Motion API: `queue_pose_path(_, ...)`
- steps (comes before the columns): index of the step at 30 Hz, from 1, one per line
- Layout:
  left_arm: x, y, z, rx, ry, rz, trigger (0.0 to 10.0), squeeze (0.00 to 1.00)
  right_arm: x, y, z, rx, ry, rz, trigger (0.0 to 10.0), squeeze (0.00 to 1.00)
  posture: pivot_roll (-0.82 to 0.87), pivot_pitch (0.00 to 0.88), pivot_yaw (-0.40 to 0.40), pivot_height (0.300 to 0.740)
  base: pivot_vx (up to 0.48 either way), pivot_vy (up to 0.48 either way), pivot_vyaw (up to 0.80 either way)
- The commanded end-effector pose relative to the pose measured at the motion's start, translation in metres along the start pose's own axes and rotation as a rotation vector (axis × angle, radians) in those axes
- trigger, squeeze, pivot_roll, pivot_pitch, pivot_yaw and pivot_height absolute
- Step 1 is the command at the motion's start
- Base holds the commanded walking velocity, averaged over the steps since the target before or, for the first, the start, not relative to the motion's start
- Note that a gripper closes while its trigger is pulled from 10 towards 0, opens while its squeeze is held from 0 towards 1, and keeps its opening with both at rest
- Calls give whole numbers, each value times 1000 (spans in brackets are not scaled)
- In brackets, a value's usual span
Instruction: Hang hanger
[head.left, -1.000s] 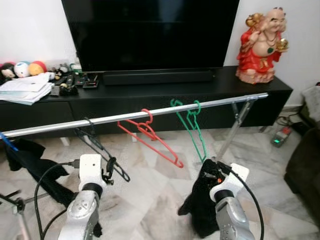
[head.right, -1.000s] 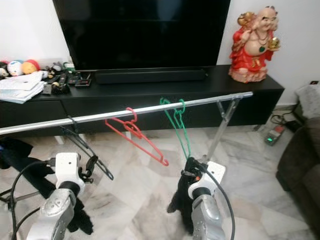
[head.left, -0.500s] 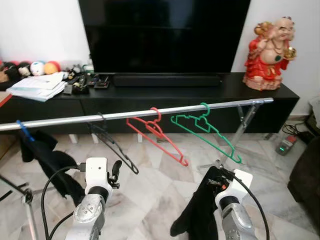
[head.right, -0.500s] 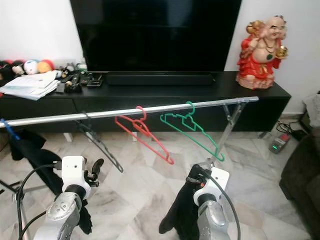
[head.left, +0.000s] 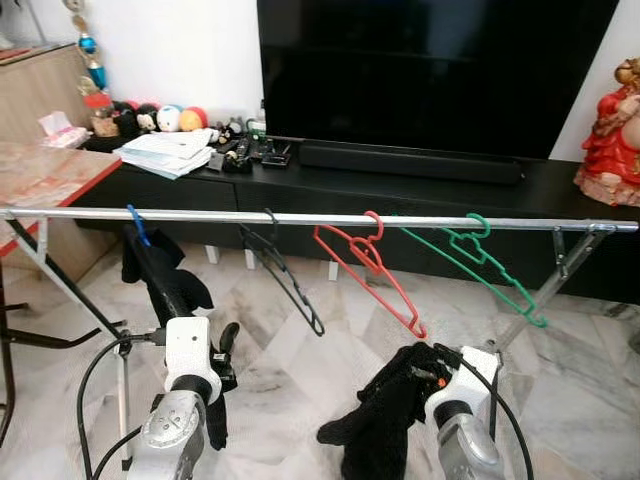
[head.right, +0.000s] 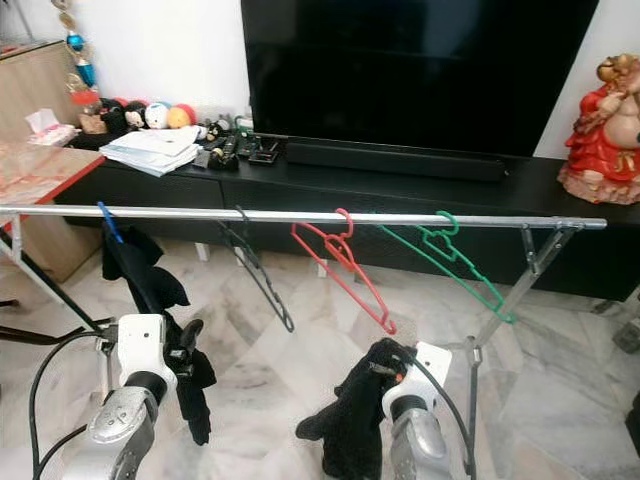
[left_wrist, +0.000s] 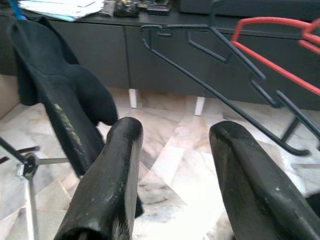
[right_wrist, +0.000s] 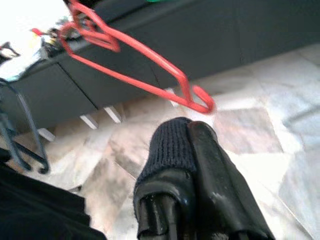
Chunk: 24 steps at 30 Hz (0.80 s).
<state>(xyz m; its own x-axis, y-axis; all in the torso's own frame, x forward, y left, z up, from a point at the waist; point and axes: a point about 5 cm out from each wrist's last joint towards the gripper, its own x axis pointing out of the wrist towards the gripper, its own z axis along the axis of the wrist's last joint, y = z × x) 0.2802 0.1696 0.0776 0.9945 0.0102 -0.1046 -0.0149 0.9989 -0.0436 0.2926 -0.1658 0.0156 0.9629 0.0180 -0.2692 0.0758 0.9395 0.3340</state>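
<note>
A silver rail (head.left: 300, 217) runs across the room in front of me. On it hang a blue hanger (head.left: 137, 224) carrying a black garment (head.left: 165, 280), an empty black hanger (head.left: 285, 275), a red hanger (head.left: 372, 268) and a green hanger (head.left: 485, 270). My left gripper (head.left: 222, 350) is low, below the black hanger, and stands open and empty (left_wrist: 172, 135). My right gripper (head.left: 425, 362) is low, under the red hanger (right_wrist: 135, 47). It is shut on a black knit cloth (head.left: 375, 415) that droops toward the floor.
A low black TV cabinet (head.left: 400, 185) with a large TV (head.left: 430, 70) stands behind the rail. Papers and small toys (head.left: 170, 150) lie at its left end, and a red figurine (head.left: 610, 135) stands at its right. A red-edged table (head.left: 45, 175) is at the left. The floor is marble.
The whole view has swung to the left, bringing the rail's left end and the table into sight. Both grippers keep their states.
</note>
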Motion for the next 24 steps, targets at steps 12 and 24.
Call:
queue_pose_path(12,-4,-8,0,3,-12,-48,10000,0,1,3,-2,-34,14,54,10000,0,67,0,25,740,22,0,0)
queue_pose_path(24,-4,-8,0,19,-8,-64,10000,0,1,13,-4,-81,6,126,10000,0,63,0,36,740,284,0,255)
